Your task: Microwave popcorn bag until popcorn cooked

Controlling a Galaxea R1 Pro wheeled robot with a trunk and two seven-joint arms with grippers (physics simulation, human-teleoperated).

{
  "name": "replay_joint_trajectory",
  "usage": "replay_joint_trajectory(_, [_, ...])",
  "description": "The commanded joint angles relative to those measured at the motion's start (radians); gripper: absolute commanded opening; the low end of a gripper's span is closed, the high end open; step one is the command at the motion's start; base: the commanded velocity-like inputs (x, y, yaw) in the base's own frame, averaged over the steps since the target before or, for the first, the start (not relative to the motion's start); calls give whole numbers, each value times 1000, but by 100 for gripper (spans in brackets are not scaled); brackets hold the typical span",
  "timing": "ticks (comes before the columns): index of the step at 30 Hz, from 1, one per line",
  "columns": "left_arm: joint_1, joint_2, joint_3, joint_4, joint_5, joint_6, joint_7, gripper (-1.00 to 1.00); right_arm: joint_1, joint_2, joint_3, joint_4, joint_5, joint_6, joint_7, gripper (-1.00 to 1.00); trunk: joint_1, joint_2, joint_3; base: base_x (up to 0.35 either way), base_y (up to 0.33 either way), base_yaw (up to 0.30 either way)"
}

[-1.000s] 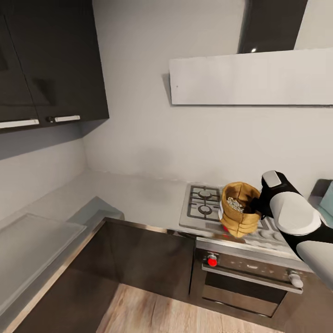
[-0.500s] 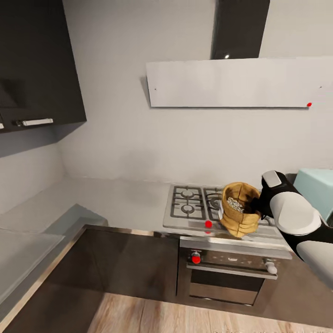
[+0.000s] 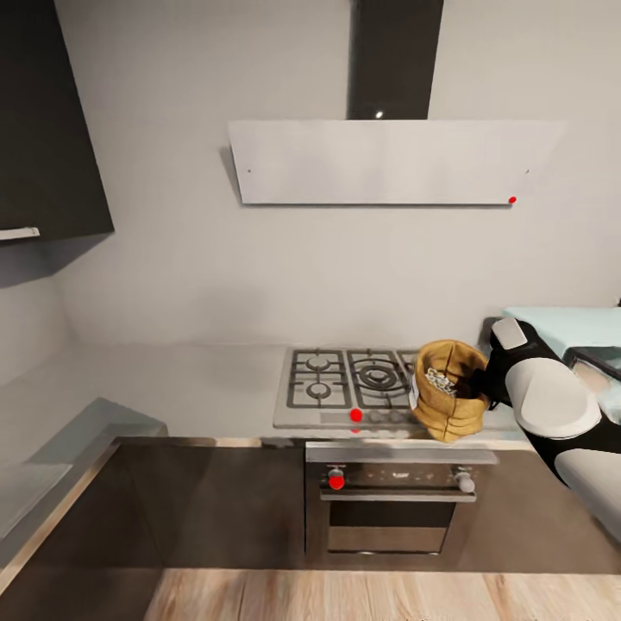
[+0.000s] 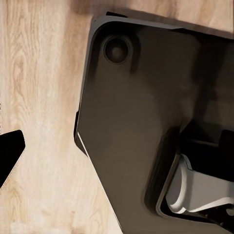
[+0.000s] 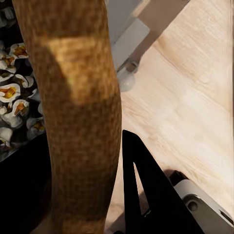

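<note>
The popcorn bag (image 3: 448,399) is held up in the air in front of the gas hob (image 3: 354,386), at the end of the right arm, and it is carried tilted, its rolled rim turned up and toward the arm. The right gripper (image 3: 479,387) is seen clamped on the bag's rim at the side nearest the arm, with the dark fingers pressed into the burlap. In the right wrist view the tan wall of the bag (image 5: 78,117) is caught right against one black finger (image 5: 141,190), and the popcorn (image 5: 14,105) is seen inside, pale bits with yellow centres. In the head view the same kernels (image 3: 440,382) are seen heaped just under the rim.

The microwave (image 3: 561,328) is glimpsed at the right edge, pale mint, behind the right arm and just beyond the bag. The countertop (image 3: 198,379) is stretched out to the left of the hob, well apart from the bag. Below the hob the dark built-in oven (image 3: 392,504) is seen with one red knob and one grey one.

No brand, label or writing can be read anywhere.

In the left wrist view a black fingertip (image 4: 9,151) is seen over the wooden floor (image 4: 44,97), beside the robot's dark base (image 4: 146,122); whether that left gripper is parted or closed cannot be told.
</note>
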Motion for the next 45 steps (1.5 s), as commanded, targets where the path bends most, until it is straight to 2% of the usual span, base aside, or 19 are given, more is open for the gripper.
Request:
replay_joint_trajectory(1, [0, 0, 4, 0, 0, -1, 2, 100, -1, 0, -3, -1, -2, 3, -6, -100, 1, -2, -1, 0, 0, -260])
replay_joint_trajectory(26, [-1, 0, 4, 0, 0, -1, 2, 100, -1, 0, -1, 0, -2, 3, -6, -100, 1, -2, 13, 0, 0, -269])
replay_joint_trajectory(38, [0, 0, 4, 0, 0, -1, 2, 100, -1, 0, 0, 0, -2, 3, -6, -100, 1, -2, 13, -202, 0, -24])
replay_joint_trajectory(45, [0, -1, 4, 0, 0, -1, 2, 100, -1, 0, 0, 0, -3, 1, -3, -100, 1, -2, 13, -41, 0, 0])
